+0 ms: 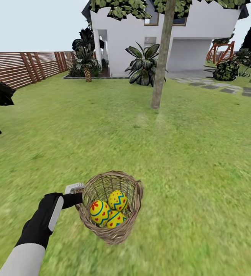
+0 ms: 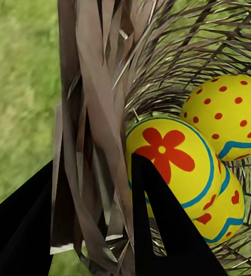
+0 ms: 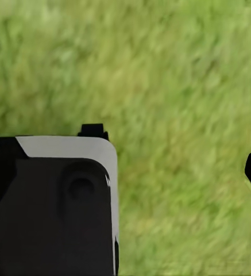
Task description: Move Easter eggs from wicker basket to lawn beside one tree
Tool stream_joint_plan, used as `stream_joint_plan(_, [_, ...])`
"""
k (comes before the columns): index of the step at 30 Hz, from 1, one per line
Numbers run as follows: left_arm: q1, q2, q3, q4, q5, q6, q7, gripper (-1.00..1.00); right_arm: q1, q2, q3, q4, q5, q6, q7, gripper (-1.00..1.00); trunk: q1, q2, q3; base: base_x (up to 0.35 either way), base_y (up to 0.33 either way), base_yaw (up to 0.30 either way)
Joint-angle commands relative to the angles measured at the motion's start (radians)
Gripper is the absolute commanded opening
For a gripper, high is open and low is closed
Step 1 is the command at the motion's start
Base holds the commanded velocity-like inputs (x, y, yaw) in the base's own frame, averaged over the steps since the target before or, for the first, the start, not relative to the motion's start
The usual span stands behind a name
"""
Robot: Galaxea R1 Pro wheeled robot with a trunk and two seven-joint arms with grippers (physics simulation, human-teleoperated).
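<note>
The lawn (image 1: 202,161) is crossed toward the tree (image 1: 160,65), which stands far ahead and slightly right of the basket (image 1: 112,207). The basket is carried near, its left rim pinched by the left gripper (image 1: 76,199). 3 eggs (image 1: 109,211) are seen inside. The right gripper's (image 3: 177,155) jaws are spread over grass.

The lawn (image 1: 202,161) spreads out mottled green below me. The tree (image 1: 161,57) stands rooted in it ahead, with grey stepping stones (image 1: 227,90) beyond.

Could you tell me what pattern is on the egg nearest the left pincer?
A red flower inside a blue band on yellow, clearest in the left wrist view.
</note>
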Motion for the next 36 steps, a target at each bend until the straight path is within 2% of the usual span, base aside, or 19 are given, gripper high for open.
stream_joint_plan(1, [-0.001, 0.0, 0.001, -0.001, 0.015, 0.006, 0.0, -1.0, -0.001, 0.0, 0.007, 0.001, -0.006, -0.003, -0.002, 1.0, -0.003, 0.006, 0.002, 0.276, -0.164, 0.207])
stream_joint_plan(17, [-0.001, 0.0, 0.001, 0.0, 0.015, 0.006, 0.0, -1.0, -0.001, -0.002, 0.005, 0.001, -0.014, -0.002, -0.003, 1.0, -0.064, 0.118, 0.052, 0.275, -0.164, 0.009])
stream_joint_plan(23, [-0.001, 0.0, 0.002, 0.0, 0.016, 0.006, 0.0, -1.0, -0.001, -0.004, 0.005, 0.05, -0.012, 0.0, -0.004, 1.0, -0.064, 0.118, 0.052, 0.275, -0.164, 0.0])
stream_joint_plan(36, [-0.001, 0.001, 0.004, -0.001, 0.016, 0.006, 0.0, -1.0, -0.001, -0.009, 0.005, 0.051, -0.013, 0.0, -0.005, 1.0, -0.064, 0.118, 0.052, 0.276, -0.161, 0.0])
